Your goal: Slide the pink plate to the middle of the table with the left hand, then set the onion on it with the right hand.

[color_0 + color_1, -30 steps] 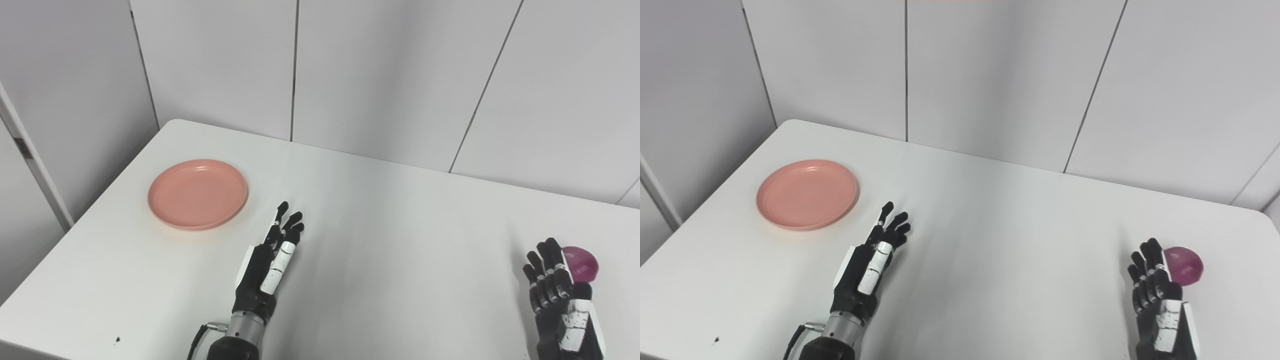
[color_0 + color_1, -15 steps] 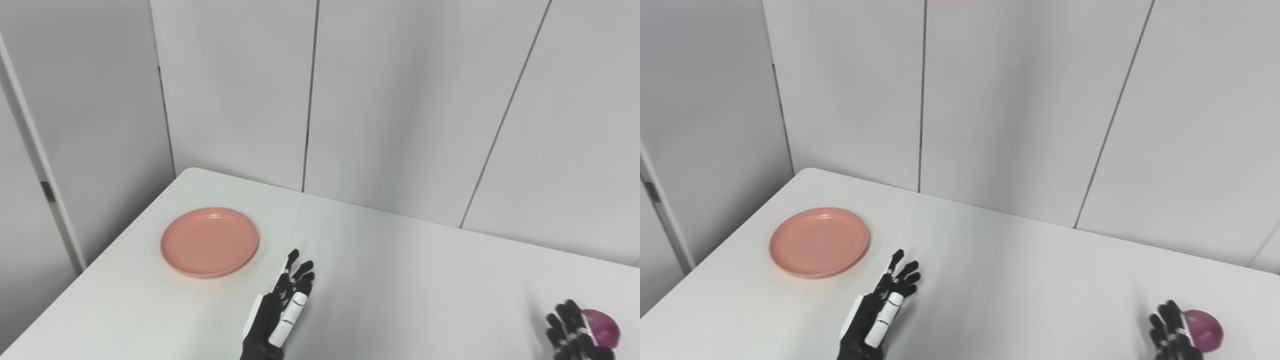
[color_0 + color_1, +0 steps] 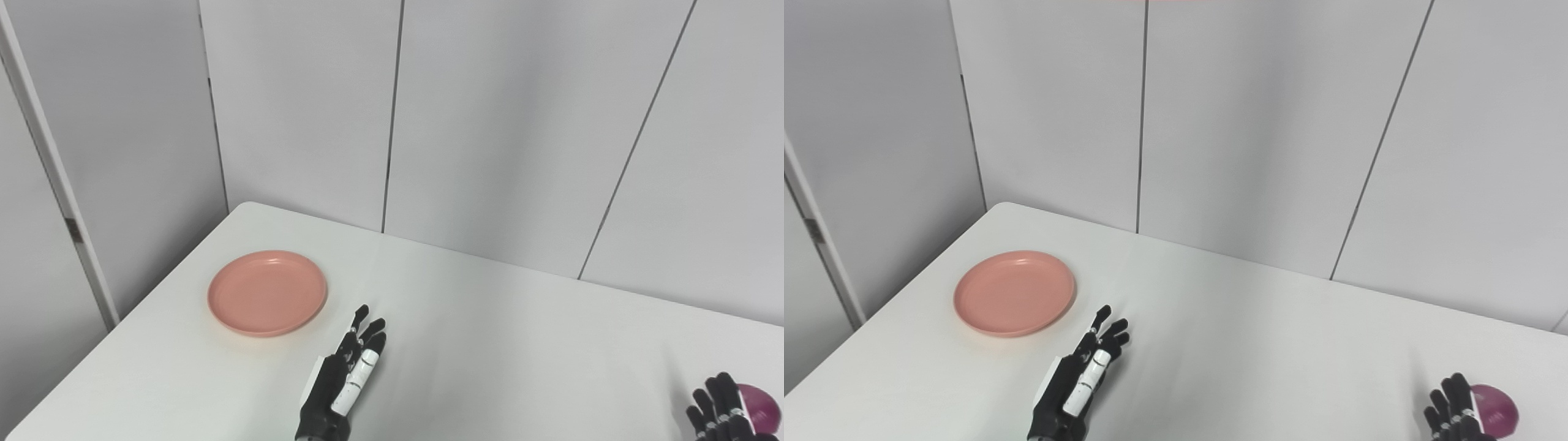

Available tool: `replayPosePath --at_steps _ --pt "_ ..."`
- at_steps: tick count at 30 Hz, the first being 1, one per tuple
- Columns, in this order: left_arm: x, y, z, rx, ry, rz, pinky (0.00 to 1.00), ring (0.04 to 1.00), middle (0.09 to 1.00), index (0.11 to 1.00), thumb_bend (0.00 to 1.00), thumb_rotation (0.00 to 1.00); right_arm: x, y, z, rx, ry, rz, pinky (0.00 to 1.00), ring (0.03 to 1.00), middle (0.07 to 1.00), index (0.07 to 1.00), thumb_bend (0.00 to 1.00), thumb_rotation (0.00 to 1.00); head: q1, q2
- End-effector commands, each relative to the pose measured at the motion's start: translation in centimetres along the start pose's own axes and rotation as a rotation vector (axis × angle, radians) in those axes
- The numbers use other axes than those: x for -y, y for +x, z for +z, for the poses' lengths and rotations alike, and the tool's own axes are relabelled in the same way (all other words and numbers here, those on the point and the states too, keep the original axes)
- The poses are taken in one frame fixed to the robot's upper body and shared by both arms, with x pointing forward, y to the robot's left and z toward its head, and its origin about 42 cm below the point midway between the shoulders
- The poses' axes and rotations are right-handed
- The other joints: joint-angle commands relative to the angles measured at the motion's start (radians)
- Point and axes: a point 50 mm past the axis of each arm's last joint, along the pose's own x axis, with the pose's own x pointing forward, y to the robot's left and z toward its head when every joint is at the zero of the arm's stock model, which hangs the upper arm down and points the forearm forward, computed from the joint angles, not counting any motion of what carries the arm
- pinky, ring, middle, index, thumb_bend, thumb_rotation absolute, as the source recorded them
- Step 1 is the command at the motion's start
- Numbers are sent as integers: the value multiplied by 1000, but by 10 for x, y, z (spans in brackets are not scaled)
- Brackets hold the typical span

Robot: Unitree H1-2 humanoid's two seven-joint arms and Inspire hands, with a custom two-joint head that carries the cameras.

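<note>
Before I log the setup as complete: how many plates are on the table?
1. The pink plate lies on the left part of the white table, beyond and left of the left hand. Nothing could hide another.

The setting reads as a plain lab or test room rather than a home or kitchen. A bare white table [image 3: 490, 343] with rounded corners stands pushed into a corner, and right behind it rise flat grey-white wall panels [image 3: 502, 135] split by thin dark vertical seams, with no shelves, appliances or decoration on them. To the left of the table a pale upright post [image 3: 55, 177] leans along the side partition, adding to the look of a temporary enclosure.
</note>
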Motion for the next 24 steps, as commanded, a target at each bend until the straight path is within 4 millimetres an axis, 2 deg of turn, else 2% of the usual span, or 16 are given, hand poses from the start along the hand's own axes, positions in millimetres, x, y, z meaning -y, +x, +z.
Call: replayPosePath --at_steps 1,3,7,13,17,24 --pt "2 19 29 91 23 -23 995 939 933 966 712 803 -1 -38 -34 -163 43 -38 1000 1000 1000 1000 712 1000 2 5" --pt "1 27 40 110 35 -21 1000 958 936 969 753 822 -1 -40 -32 -164 45 -38 1000 1000 1000 1000 701 1000 4 9" --pt "-6 45 66 162 43 -7 1000 960 932 965 767 846 0 -44 -31 -177 44 -41 1000 1000 1000 1000 712 1000 6 12" --pt "-30 73 121 265 72 32 994 934 922 954 793 835 -2 -47 -28 -181 51 -47 1000 1000 1000 1000 703 1000 9 18" --pt "-43 83 145 284 127 34 995 924 917 962 833 855 -2 -46 -29 -185 51 -50 1000 1000 1000 1000 711 1000 11 19" --pt "-57 94 179 311 196 18 950 913 913 967 824 842 -4 -47 -29 -192 54 -42 1000 1000 1000 1000 715 1000 14 20"
